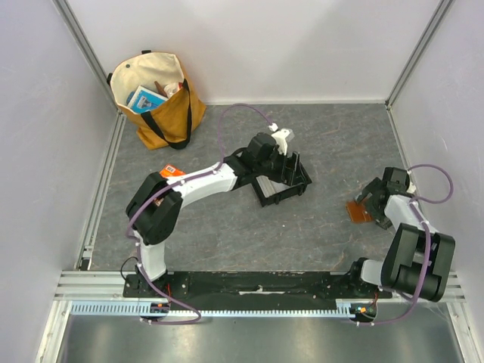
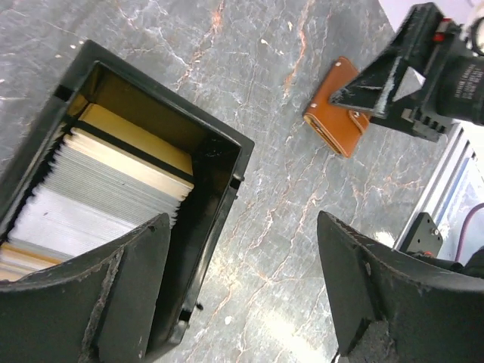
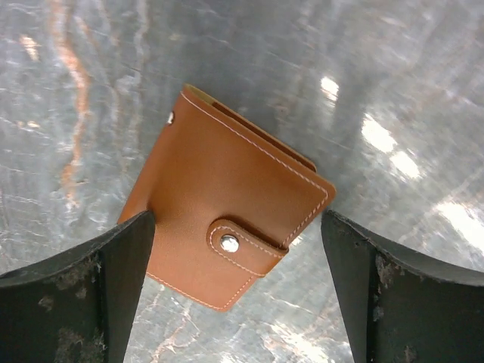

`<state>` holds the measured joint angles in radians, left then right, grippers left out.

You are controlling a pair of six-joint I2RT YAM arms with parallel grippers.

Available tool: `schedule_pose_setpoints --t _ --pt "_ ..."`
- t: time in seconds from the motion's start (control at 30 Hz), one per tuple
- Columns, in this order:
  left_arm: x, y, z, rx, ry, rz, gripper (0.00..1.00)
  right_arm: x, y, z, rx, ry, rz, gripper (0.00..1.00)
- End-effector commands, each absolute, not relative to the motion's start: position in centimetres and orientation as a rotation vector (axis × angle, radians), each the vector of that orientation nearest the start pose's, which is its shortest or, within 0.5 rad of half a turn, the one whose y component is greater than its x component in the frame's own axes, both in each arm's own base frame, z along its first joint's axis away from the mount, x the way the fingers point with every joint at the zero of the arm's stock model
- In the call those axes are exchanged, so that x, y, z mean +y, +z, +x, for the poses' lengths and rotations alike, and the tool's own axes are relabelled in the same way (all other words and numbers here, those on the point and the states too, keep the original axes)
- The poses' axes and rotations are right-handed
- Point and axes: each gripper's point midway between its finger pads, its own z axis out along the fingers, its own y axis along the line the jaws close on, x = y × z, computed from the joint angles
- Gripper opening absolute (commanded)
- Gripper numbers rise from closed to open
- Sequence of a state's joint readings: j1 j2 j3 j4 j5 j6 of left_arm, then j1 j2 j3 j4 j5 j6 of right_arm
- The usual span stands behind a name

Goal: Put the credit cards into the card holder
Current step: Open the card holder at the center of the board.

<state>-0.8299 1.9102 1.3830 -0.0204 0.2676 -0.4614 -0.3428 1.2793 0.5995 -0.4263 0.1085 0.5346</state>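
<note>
We are holding the left gripper (image 2: 242, 249) wide open with nothing between its fingers. It is hovering at the near end of the black tray (image 2: 219, 151), with one finger hanging over the credit cards (image 2: 98, 197), which are sitting packed on edge in the left of the left wrist view. The right gripper (image 3: 236, 219) is likewise spread and empty, straddling the card holder (image 3: 227, 197). The holder is lying flat on the table (image 1: 227, 234) at the right of the top view, its clasp tab snapped shut. We are judging the cards to be light, stiff and slick, so we are planning a pinch across the faces at an exposed top edge. Packed this tightly, several may be coming up together. The holder is looking soft and light and likely to slide on the smooth surface, so we are favouring its two long edges. The tray walls are hemming the cards in, a tan divider (image 2: 128, 144) is backing the stack, and the closed clasp is barring the pockets. The tote bag (image 1: 162, 106) at upper left and the orange packet (image 1: 172, 172) by the left arm are lying well apart.
</note>
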Motion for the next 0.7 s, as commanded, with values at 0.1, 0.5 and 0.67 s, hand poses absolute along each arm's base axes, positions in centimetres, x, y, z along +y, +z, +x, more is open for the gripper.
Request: schedule_pose_setpoints --t 0.1,0.5,0.67 --pt "-40.8 17.3 30.9 2.112 -1.024 0.534 0.86 -4.2 -0.8 25.7 2.581 0.001 0.952 0.94" --pt "-36.6 17.7 28.6 2.104 -0.980 0.547 0.86 1.2 -2.2 25.5 2.751 0.093 0.668 0.35" --pt "-35.1 17.5 27.6 2.125 -0.965 0.551 0.86 3.8 -0.9 23.9 2.808 0.074 0.574 0.34"
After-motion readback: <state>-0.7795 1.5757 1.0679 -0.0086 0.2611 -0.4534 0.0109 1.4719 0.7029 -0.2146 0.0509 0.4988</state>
